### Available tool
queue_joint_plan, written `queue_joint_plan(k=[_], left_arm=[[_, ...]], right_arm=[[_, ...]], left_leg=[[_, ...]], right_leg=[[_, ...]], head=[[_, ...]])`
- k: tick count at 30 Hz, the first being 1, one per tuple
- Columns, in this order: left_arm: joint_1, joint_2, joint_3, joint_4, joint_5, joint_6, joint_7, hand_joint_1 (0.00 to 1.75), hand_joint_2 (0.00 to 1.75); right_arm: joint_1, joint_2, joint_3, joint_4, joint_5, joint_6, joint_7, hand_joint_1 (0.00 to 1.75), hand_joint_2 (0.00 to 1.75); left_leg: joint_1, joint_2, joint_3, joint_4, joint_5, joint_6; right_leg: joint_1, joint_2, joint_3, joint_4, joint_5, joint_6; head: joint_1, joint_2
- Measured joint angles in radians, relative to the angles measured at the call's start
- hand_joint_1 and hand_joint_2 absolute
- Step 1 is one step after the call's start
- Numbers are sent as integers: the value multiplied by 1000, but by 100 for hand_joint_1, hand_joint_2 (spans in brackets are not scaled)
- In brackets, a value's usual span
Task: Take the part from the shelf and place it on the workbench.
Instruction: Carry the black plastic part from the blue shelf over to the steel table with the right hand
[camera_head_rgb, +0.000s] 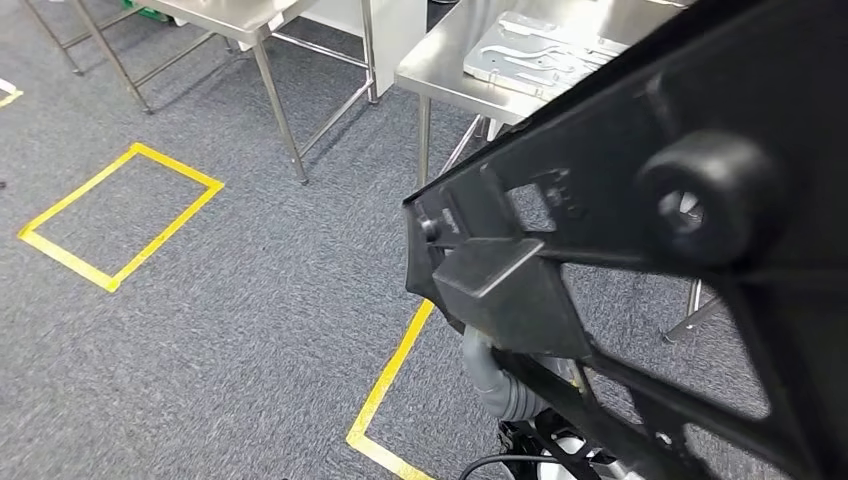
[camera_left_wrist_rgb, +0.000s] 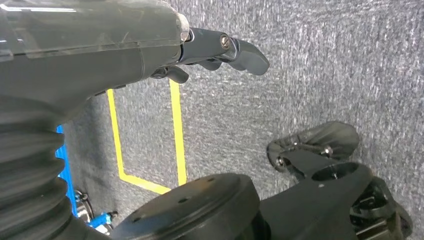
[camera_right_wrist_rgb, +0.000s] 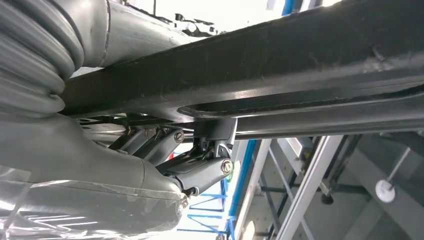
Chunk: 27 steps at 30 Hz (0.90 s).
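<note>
Part (camera_head_rgb: 640, 250), a long black frame, rests gripped in the right hand (camera_right_wrist_rgb: 200, 160), slanting up toward the workbench's (camera_head_rgb: 440, 60) near edge. Left hand (camera_left_wrist_rgb: 220, 50) hangs apart, fingers loosely curled around nothing.

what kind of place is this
Probably a factory or workshop floor: stainless steel workbenches, a machined grey metal plate lying on one, and yellow tape rectangles marking zones on grey carpet.
</note>
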Motion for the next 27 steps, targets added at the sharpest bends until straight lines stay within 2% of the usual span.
queue_joint_plan(k=[1,2,3,5,7,8,9,11,13,15,16,17,18,19,20,21,22,24,26,27], left_arm=[[1,0,0,0,0,0,0,0,175],[1,0,-1,0,0,1,0,0,175],[2,0,-1,0,1,1,0,0,175],[4,0,-2,0,1,2,0,0,175],[5,0,-2,0,3,2,1,0,175],[6,0,-3,0,3,2,2,0,175],[7,0,-3,0,4,2,2,0,175],[7,1,-3,0,6,2,4,0,175],[5,2,-4,0,8,1,4,0,175],[6,2,-6,0,9,1,4,0,175],[6,2,-7,0,10,1,3,0,175],[5,3,-8,0,10,0,2,0,175],[5,3,-8,0,10,0,1,0,175],[4,3,-9,0,10,-1,0,0,175],[4,4,-10,0,10,-1,0,0,175],[6,4,-10,0,10,-1,0,0,175],[7,5,-11,0,10,-1,0,0,175],[8,5,-11,0,11,-1,-1,0,175],[6,4,-11,0,15,-1,-2,0,175],[5,2,-11,0,17,-1,-2,0,175]], right_arm=[[1,0,0,0,0,2,0,169,175],[1,0,0,0,0,3,0,169,175],[1,0,0,0,0,5,0,169,175],[1,0,0,0,1,6,0,169,175],[1,0,0,0,2,6,0,169,175],[1,0,0,-1,3,7,0,169,175],[1,0,0,-1,4,7,0,169,175],[0,2,0,-4,5,7,1,169,175],[-3,6,1,-8,6,7,2,169,175],[-5,8,1,-10,7,7,6,169,175],[-4,9,1,-11,8,7,8,169,175],[-4,9,1,-11,8,7,10,169,175],[-3,9,1,-11,8,7,11,169,175],[-3,9,1,-11,8,7,11,169,175],[-3,9,1,-11,9,6,11,169,175],[-3,9,1,-11,10,6,11,169,175],[-3,9,1,-11,12,5,11,169,175],[1,9,1,-11,15,5,11,169,175],[5,9,1,-13,19,5,10,169,175],[5,9,1,-13,20,6,10,169,175]], left_leg=[[0,3,9,-1,-8,-1],[1,7,20,-1,-17,-2],[1,10,33,-1,-27,-3],[2,18,62,-2,-49,-9],[-1,27,81,-3,-68,-19],[-3,33,87,-2,-73,-26],[-5,38,93,0,-76,-33],[-5,42,100,10,-87,-43],[-3,30,75,68,-124,-47],[-2,16,8,189,-182,-50],[-2,14,-29,243,-201,-51],[-2,12,-54,271,-202,-52],[-2,11,-62,262,-180,-51],[-2,9,-53,218,-140,-49],[-2,1,-35,154,-93,-46],[-3,-11,-18,95,-63,-41],[-4,-23,-8,54,-52,-37],[-7,-34,-7,30,-49,-27],[-3,-24,-3,23,-25,-14],[0,-17,0,18,-20,-9]], right_leg=[[-3,-2,-38,39,-9,4],[-6,-4,-64,50,-2,7],[-8,-7,-73,30,24,7],[-6,-24,-56,-79,125,2],[6,-53,-43,-164,180,-11],[11,-60,-45,-178,184,-19],[14,-58,-47,-181,178,-26],[10,-41,-36,-191,183,-38],[6,-27,-23,-198,181,-47],[6,-14,-19,-200,176,-53],[7,-6,-18,-199,175,-55],[8,2,-16,-199,173,-56],[9,11,-14,-199,172,-55],[10,20,-10,-198,171,-54],[10,29,-6,-198,170,-52],[10,38,-5,-196,170,-49],[10,46,-6,-195,170,-45],[9,59,-11,-194,173,-33],[11,62,-14,-192,172,-20],[12,51,-19,-181,162,-14]], head=[[0,0],[0,0],[0,0],[0,0],[0,0],[0,0],[0,0],[0,0],[-2,0],[-5,0],[-6,0],[-6,0],[-6,0],[-6,0],[-6,0],[-5,0],[-6,0],[-5,0],[-5,0],[-2,0]])
